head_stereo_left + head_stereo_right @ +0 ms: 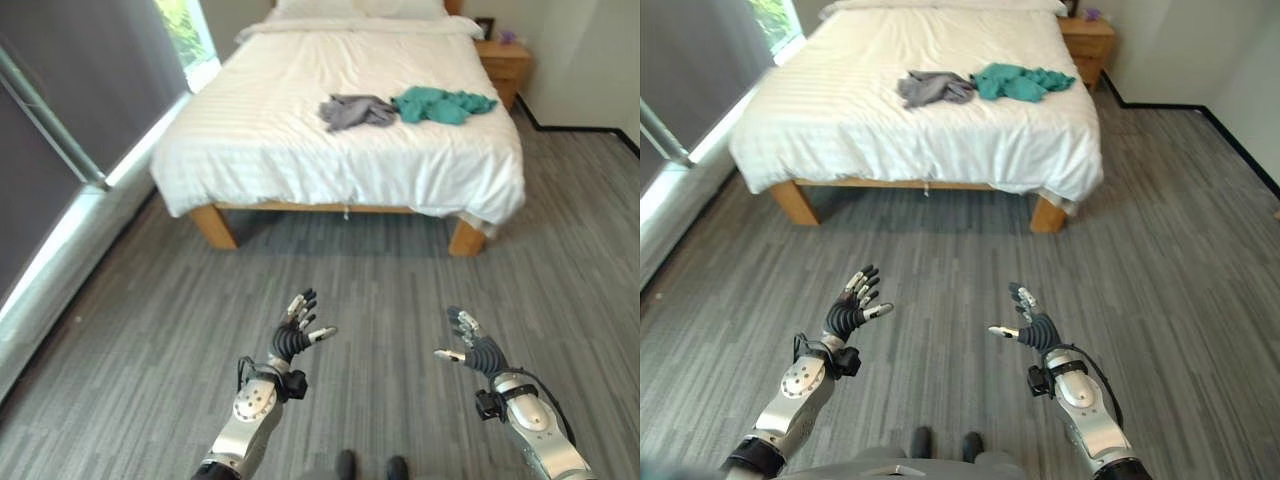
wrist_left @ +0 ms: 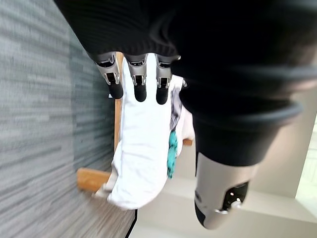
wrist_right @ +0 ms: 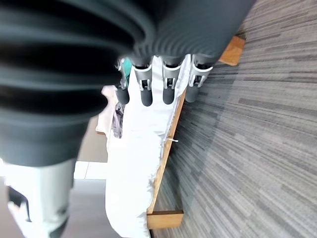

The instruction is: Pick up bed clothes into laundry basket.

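Clothes, a grey garment (image 1: 357,111) beside a teal garment (image 1: 444,104), lie on the white bed (image 1: 300,150), well apart from the robot. Left robot hand (image 1: 295,335) and right robot hand (image 1: 470,342) hover spread and empty over the floor (image 1: 380,280). Approach seems underway; next, walking closer looks needed

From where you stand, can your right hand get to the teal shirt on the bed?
Probably not yet. The right hand hangs open over the floor, well short of the bed; the teal shirt lies near its foot end.
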You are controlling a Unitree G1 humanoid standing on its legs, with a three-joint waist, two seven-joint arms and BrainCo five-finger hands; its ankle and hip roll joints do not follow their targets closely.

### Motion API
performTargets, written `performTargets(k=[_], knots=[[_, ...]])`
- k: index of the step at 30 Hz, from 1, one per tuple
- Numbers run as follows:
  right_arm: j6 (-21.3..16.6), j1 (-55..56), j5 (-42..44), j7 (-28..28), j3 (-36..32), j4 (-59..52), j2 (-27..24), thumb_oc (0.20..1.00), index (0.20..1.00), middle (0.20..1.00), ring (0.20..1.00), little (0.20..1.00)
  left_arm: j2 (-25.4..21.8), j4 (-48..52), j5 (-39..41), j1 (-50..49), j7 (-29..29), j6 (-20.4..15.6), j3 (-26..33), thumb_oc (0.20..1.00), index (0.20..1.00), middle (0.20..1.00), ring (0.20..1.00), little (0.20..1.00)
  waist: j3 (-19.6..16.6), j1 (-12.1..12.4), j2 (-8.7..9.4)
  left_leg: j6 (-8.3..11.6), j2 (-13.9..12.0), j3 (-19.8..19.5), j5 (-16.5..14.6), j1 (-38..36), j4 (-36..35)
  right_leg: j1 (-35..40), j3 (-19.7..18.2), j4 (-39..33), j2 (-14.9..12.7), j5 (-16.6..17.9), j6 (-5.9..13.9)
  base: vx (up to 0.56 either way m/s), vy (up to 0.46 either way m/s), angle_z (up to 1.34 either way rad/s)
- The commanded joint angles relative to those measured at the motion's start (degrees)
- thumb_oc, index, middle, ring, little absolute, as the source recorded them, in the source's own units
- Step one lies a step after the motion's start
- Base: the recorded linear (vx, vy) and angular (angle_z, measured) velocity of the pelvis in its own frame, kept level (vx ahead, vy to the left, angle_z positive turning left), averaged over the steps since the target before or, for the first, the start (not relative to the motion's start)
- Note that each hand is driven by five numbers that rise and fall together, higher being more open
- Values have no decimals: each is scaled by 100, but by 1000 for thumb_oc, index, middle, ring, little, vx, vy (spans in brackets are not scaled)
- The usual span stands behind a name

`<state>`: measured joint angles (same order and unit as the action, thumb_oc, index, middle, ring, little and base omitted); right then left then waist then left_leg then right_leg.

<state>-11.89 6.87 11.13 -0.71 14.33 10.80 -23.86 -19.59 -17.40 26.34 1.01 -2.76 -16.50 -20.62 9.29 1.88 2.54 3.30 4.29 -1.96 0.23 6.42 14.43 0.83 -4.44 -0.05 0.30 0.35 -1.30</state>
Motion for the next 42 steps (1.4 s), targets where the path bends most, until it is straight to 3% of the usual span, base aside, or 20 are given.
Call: performTargets(k=[1,5,8,11,13,16,18,19,20,21,22,23,26,28,30,33,35,38,40,42], knots=[[-225,-228,-182,-129,23,-561,-318,1000,1000,1000,1000,1000,290,5,108,534,-110,-414,-135,1000,1000,1000,1000,1000,170,96,-76,-248,-52,-411,621,842,1326,122,-178,-44,-4,65,292,124,-79,-53],[-221,-348,-377,-133,126,-584,-406,1000,1000,1000,1000,1000,346,162,153,435,-163,-512,-76,1000,1000,1000,1000,1000,106,335,-204,-360,161,-125,543,1143,310,465,-707,-182,231,-166,320,325,-6,-93],[-198,-523,-439,-200,243,-416,-436,1000,1000,1000,1000,1000,396,143,128,375,-220,-527,-102,1000,1000,1000,1000,1000,-13,534,-410,-310,9,418,1078,1332,-1211,1026,-931,-336,357,-498,287,500,48,-54],[-117,-692,-532,-153,316,-421,-342,1000,1000,1000,1000,1000,408,238,209,225,-194,-566,0,1000,1000,1000,1000,1000,-163,800,-413,-410,-43,938,1320,1454,-1731,1484,-1119,-205,318,-742,351,545,64,-52],[-106,-719,-586,-127,377,-412,-300,1000,1000,1000,1000,1000,386,285,197,160,-191,-554,14,1000,1000,1000,1000,1000,-223,875,-378,-496,17,855,1358,1396,-1737,1529,-1163,-108,284,-750,385,444,93,-64],[-127,-665,-726,-138,455,-347,-117,1000,1000,1000,1000,1000,325,306,195,84,-139,-512,-62,1000,1000,1000,1000,1000,-351,1009,79,-705,299,688,1265,1144,-1683,1419,-962,950,29,-31,922,487,35,-76],[-118,-725,-891,-166,432,-424,-135,1000,1000,1000,1000,1000,245,276,93,196,-137,-420,-141,1000,1000,1000,1000,1000,-365,951,24,-755,165,587,1050,791,-1650,1016,-945,2167,189,1165,1477,388,72,18],[-94,-720,-920,-168,397,-494,-125,1000,1000,1000,1000,1000,207,252,31,277,-119,-411,-199,1000,1000,1000,1000,1000,-333,781,-29,-781,176,464,924,457,-1714,833,-746,2768,167,1215,1539,491,148,60],[-96,-780,-972,-209,370,-532,-138,1000,1000,1000,1000,1000,144,247,-52,370,-150,-391,-244,1000,1000,1000,1000,1000,-296,674,-220,-797,-1,329,862,208,-1719,525,-628,3263,355,1388,1520,723,194,60],[-84,-848,-1171,-294,231,-669,-181,1000,1000,1000,1000,1000,67,228,-164,564,-169,-366,-266,1000,1000,1000,1000,1000,-206,389,-449,-831,-131,49,667,-341,-1799,-128,-82,3850,197,1057,1350,543,149,33],[-82,-851,-1171,-294,232,-670,-184,1000,1000,1000,1000,1000,70,227,-164,567,-169,-366,-264,1000,1000,1000,1000,1000,-214,377,-468,-826,-147,34,673,-328,-1800,-132,-66,3830,212,1078,1346,743,113,83],[-73,-898,-1321,-435,25,-819,-301,1000,1000,1000,1000,1000,25,249,-165,728,-171,-360,-296,1000,1000,1000,1000,1000,-129,121,-505,-807,-136,-241,499,-720,-1862,-728,348,3553,-15,651,1053,563,11,101],[-64,-827,-1476,-545,-289,-944,-481,1000,1000,1000,1000,1000,17,271,-205,787,-82,-368,-359,1000,1000,1000,1000,1000,-127,-209,-350,-728,23,-619,174,-1149,-1935,-1039,447,2269,-60,383,910,565,-59,103],[-59,-745,-1558,-642,-501,-1003,-548,1000,1000,1000,1000,1000,52,229,-203,825,-48,-363,-376,1000,1000,1000,1000,1000,-152,-435,-229,-679,100,-964,-166,-1504,-1943,-1266,363,1129,-6,458,873,506,-110,112],[-34,-754,-1609,-710,-615,-1026,-594,1000,1000,1000,1000,1000,50,171,-197,893,-43,-353,-328,1000,1000,1000,1000,1000,-153,-555,-195,-649,85,-1169,-353,-1740,-1943,-1435,515,427,-90,894,905,462,-144,82],[45,-826,-1811,-721,-641,-1082,-642,1000,1000,1000,1000,1000,-3,179,-208,875,36,-354,-206,1000,1000,1000,1000,1000,-155,-583,-247,-591,-97,-1281,-726,-2198,-1943,-1691,1013,92,-282,1158,1007,498,-176,46],[62,-752,-2003,-702,-680,-1113,-640,1000,1000,1000,1000,1000,58,152,-302,824,74,-361,-201,1000,1000,1000,1000,1000,-282,-677,-254,-506,-208,-1378,-824,-2488,-1812,-1500,1001,-31,-328,1241,864,529,-199,2],[39,-691,-1991,-679,-688,-1030,-636,1000,1000,1000,1000,1000,164,104,-212,752,106,-362,-137,1000,1000,1000,1000,1000,-420,-683,-365,-295,-328,-1309,-573,-2446,-1288,-1319,1038,-87,-253,1240,814,326,-85,28],[64,-726,-1909,-673,-655,-960,-670,1000,1000,1000,1000,1000,200,142,-78,674,152,-339,-109,1000,1000,1000,1000,1000,-396,-622,-383,54,-261,-1084,-7,-1998,-56,-940,1084,-257,-224,1146,734,294,-102,6],[57,-772,-2004,-764,-720,-1023,-791,1000,1000,1000,1000,1000,200,265,-5,636,185,-323,-107,1000,1000,1000,1000,1000,-194,-441,-204,271,10,-943,558,-1221,1551,-562,1010,-351,-301,992,540,216,-121,-13]])
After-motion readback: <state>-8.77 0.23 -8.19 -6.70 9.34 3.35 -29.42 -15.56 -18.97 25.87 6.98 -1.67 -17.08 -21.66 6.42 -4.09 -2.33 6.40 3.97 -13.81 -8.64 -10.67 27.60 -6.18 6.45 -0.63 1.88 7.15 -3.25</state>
